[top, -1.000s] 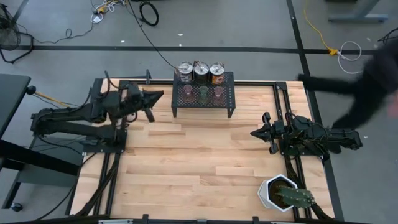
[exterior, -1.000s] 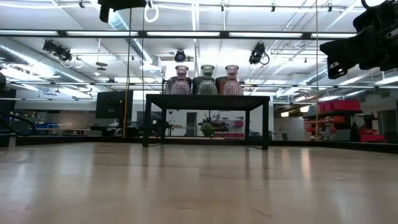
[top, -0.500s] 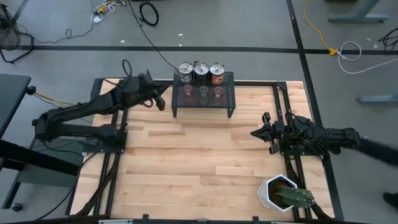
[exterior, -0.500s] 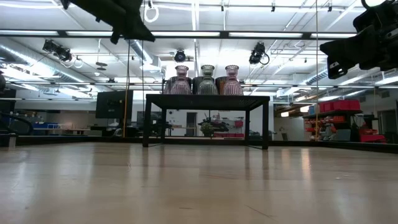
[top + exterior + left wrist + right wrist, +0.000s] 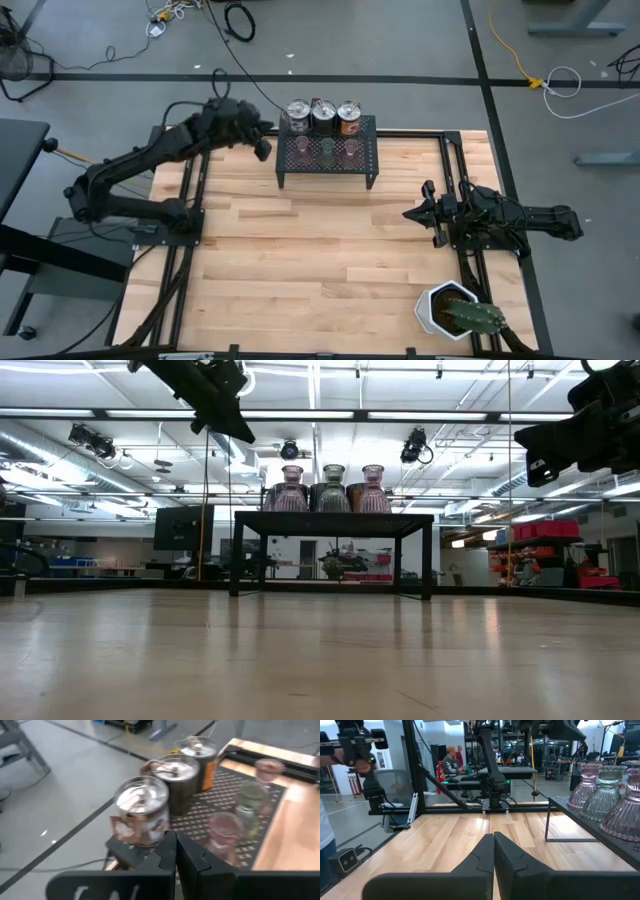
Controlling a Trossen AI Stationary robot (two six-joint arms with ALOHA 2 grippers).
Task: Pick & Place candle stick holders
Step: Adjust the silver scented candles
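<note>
Holders, candle stick, three, and three cans: all on the black mesh rack (image 5: 327,165) at the far edge of the bench (image 5: 320,270).

Silvery cans (image 5: 322,116), three, in the back row: rigid, probably light; smooth walls likely slippery. Suggested hold: across the body, below the rim.

Tinted-glass holders (image 5: 326,150), three, in the front row, two pink flanking one green: ribbed, fragile. Suggested hold: gently at the narrow waist.

Markings: the nearest can carries a brownish band in the left wrist view; no lettering legible.

Left end effector (image 5: 175,851): fingers pressed together, empty, raised just beside the rack's left end.

Right end effector (image 5: 493,845): likewise closed, empty, parked well apart on the right.
</note>
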